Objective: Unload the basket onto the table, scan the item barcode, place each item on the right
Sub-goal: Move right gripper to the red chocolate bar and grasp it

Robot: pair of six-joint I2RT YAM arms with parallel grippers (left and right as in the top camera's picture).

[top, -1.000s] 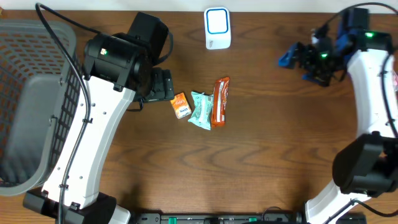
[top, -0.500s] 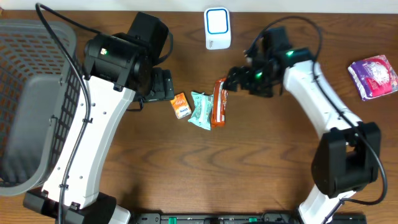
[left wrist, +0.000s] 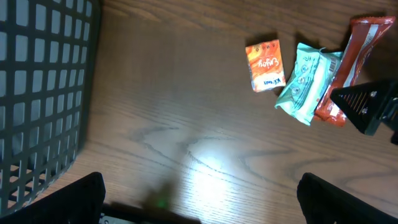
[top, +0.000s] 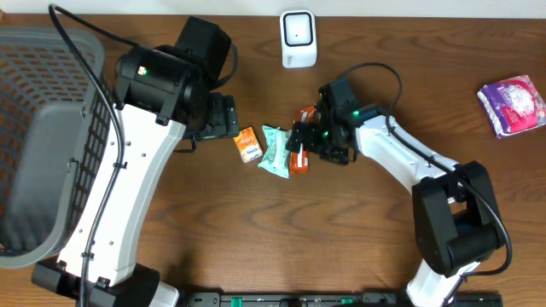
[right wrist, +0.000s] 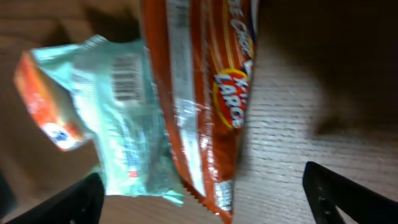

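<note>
Three snack items lie together mid-table: a small orange box [top: 247,143], a teal packet [top: 275,151] and a long orange-red bar wrapper [top: 304,116]. The white barcode scanner [top: 298,38] stands at the far edge. My right gripper [top: 305,141] hovers open over the bar's near end. In the right wrist view its gripper [right wrist: 211,208] straddles the bar [right wrist: 205,93] and the teal packet [right wrist: 118,124], touching neither. My left gripper [left wrist: 205,208] is open over bare wood, left of the orange box [left wrist: 265,65].
A grey mesh basket [top: 34,102] fills the left side, its wall [left wrist: 43,81] close to my left gripper. A purple packet [top: 512,104] lies at the far right. Bare wood lies in front of the snacks.
My right arm has swung from the far right to over the snack group, ending above the orange-red bar. The purple packet now shows at the right. My left arm has not moved.
</note>
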